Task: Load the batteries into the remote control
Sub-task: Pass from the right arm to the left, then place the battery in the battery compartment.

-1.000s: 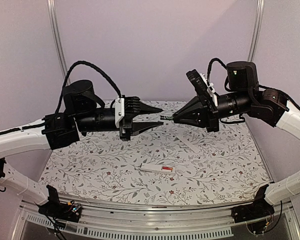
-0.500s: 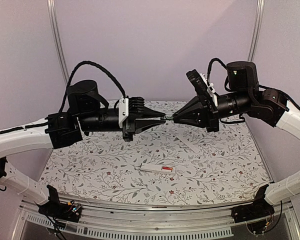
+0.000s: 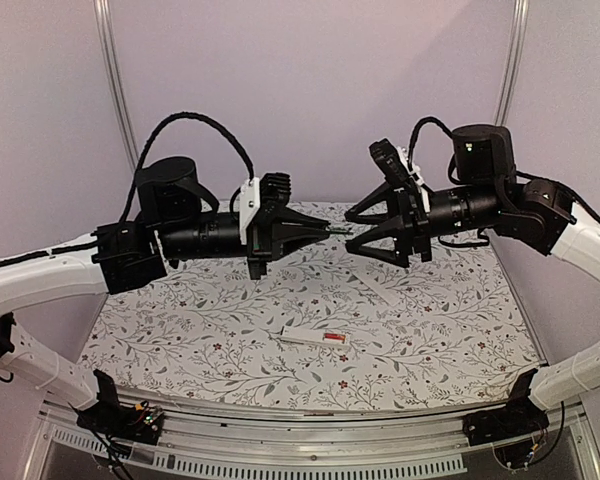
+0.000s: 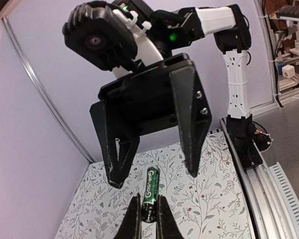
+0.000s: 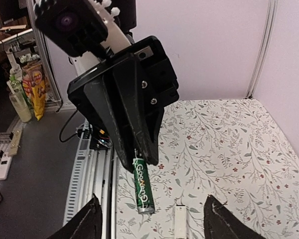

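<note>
A green battery (image 4: 150, 191) with a black end is pinched at that end by my left gripper (image 4: 148, 211), which is shut on it high above the table. The battery (image 5: 142, 185) sticks out from the left fingers towards my right gripper (image 5: 150, 209). The right gripper stands open, its fingers spread on either side of the battery and clear of it. From above, the left gripper (image 3: 325, 229) and right gripper (image 3: 358, 232) meet tip to tip. The white remote control (image 3: 315, 338) lies flat below them, with a red patch near its right end.
The table wears a floral cloth (image 3: 180, 330). A thin pale strip (image 3: 380, 288) lies on it right of centre. Plain walls close in the back and both sides. A metal rail (image 3: 310, 440) runs along the near edge between the arm bases.
The left gripper moved right and shut on the battery that the right gripper held. The right gripper then opened and let it go.
</note>
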Action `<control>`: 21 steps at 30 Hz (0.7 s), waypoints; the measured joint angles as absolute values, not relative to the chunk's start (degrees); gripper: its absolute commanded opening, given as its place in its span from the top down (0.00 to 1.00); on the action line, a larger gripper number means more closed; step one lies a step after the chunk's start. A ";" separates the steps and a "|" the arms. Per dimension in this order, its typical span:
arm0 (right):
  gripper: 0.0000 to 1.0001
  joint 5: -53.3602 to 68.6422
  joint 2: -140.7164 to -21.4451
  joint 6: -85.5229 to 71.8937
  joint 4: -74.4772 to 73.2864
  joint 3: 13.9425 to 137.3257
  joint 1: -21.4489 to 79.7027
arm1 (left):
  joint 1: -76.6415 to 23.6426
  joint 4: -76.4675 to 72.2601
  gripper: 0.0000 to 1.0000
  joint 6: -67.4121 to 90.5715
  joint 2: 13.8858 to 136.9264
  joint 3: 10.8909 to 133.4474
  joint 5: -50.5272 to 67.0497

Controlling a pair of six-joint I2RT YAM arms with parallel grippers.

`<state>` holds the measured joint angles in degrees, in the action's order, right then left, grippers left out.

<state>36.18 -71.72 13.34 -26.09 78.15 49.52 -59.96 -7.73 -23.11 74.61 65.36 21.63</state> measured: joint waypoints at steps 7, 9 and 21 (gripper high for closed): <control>0.23 29.26 -71.70 4.80 -23.44 71.92 41.89 | -54.83 -1.17 1.00 -8.21 75.55 62.67 18.13; 0.30 28.56 -71.90 0.54 -22.33 68.27 38.81 | -54.48 0.16 1.00 -4.91 76.42 60.12 17.45; 0.54 30.35 -85.43 -21.69 -15.20 48.21 32.60 | -53.17 2.55 1.00 8.23 98.00 56.84 24.45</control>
<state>30.35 -85.43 -21.69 -15.20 48.21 32.60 -53.17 2.55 8.23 98.00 56.84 24.45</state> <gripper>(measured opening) 0.473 0.046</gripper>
